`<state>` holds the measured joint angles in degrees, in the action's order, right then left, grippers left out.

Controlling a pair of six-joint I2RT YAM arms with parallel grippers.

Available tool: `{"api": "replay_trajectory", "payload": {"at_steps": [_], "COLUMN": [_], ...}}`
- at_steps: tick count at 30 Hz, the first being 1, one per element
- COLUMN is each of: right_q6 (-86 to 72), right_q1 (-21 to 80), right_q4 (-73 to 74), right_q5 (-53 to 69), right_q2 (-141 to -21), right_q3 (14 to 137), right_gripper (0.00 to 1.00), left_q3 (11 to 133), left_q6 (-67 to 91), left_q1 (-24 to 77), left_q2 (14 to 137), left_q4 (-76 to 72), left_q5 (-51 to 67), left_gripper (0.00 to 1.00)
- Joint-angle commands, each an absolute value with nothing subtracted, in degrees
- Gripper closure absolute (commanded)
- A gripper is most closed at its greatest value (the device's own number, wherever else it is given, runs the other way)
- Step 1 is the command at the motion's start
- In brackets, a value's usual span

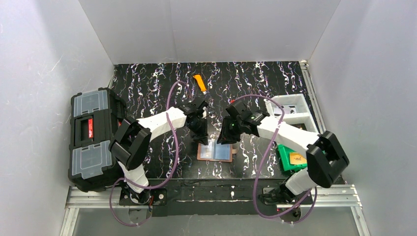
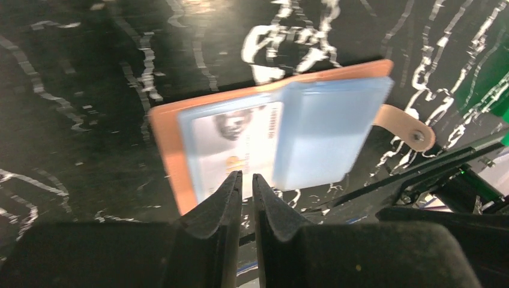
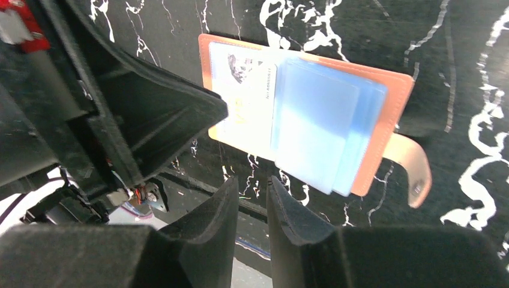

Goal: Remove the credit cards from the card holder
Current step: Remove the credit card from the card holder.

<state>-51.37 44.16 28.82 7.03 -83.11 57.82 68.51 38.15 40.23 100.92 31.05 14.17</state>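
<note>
Presently on inventory, largest first.

1. Tabletop: black with white veining. It carries every item below except the two tools.
2. Toolbox: large, black, lid down, at the left edge. It is well apart from the work and obstructs nothing.
3. White bin: open and divided, far right, behind the right arm.
4. Green item: near right, partly hidden by that arm. Its nature cannot be told.
5. Left tool: fingers parted by a thin slit with nothing between them, hovering at the near edge of item 7.
6. Right tool: fingers a little apart and empty, just beside the left tool. This crowding is the main obstruction. Judgement: only one tool should reach in at a time.
7. Card holder: brown, lying open and flat at the tabletop's centre between the two tools.
8. Credit cards: inside the holder.
   - One pale printed card sits under a clear sleeve on the left page.
   - Loose pale-blue leaves are stacked on the right page. Whether each holds a card cannot be told.
   - Handling note, as a judgement: pin the leather margin with one tool, spread the other slightly, nip a card's exposed edge and draw it flat along the sleeve. Lifting risks dragging the whole holder, and the loose leaves may flop across.
9. Utility knife: orange, far side of the tabletop, clear of the work.
10. Side tab: on the holder's right edge, lying loose.
</note>
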Motion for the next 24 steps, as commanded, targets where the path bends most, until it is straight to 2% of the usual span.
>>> {"api": "replay_trajectory", "payload": {"at_steps": [1, 17, 24], "right_q6": [-50.5, -52.4, -53.8], "right_q1": [44.9, 45.0, 44.7], "right_q4": [24.1, 15.6, 13.0], "right_q5": [12.6, 15.8, 14.2], "right_q2": [-88.0, -98.9, -99.1], "right_q3": [61.0, 58.2, 54.2], "right_gripper": [0.69, 0.69, 0.66], "left_q3": [66.2, 64.6, 65.0], "left_q6": [36.4, 35.5, 35.8], "left_q1": [36.9, 36.7, 36.7], "left_q2": [96.8, 102.3, 105.4], "left_q4": [34.3, 33.1, 33.9], "left_q5": [13.7, 14.3, 14.1], "left_gripper": [0.88, 0.91, 0.98]}}
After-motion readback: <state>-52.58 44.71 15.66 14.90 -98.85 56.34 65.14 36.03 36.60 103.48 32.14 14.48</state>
